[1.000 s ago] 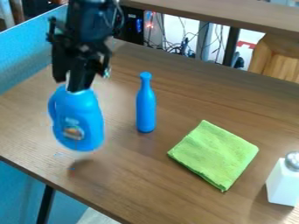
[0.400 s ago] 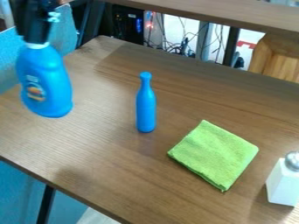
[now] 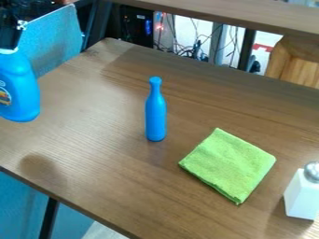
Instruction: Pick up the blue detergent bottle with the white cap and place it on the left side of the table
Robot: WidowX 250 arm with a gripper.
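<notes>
Nearest, at the lower right, a white shaker point(image 3: 302, 197) with a rounded metal cap stands upright on the wooden table point(image 3: 124, 196); its visible sides are plain. Just beyond it and to its left lies a folded lime-green microfiber cloth point(image 3: 228, 164), flat and turned at an angle. Farther back, near the middle, stands a slim blue toy bottle point(image 3: 156, 114), unlabelled and well apart from the cloth.

At the left edge, a blue detergent jug point(image 3: 20, 88) hangs upright above the table, with a soft shadow point(image 3: 41, 169) below it. Its label point(image 3: 5, 95) has an orange, white and dark emblem with pale lettering above, cut by the edge and too small to read. The black gripper point(image 3: 9, 48) holds the jug by its white neck, the fingers closed in on it.

Beyond the table are a blue panel point(image 3: 56, 39), a dark computer case point(image 3: 135, 27) with blue lights, tangled cables point(image 3: 187, 46) and a light wooden chair point(image 3: 296, 63).

Compared with the earlier frames, gripper and jug have moved left, the label is now partly cut off, and the shadow has shifted left too. Shaker, cloth and toy bottle keep their places.
</notes>
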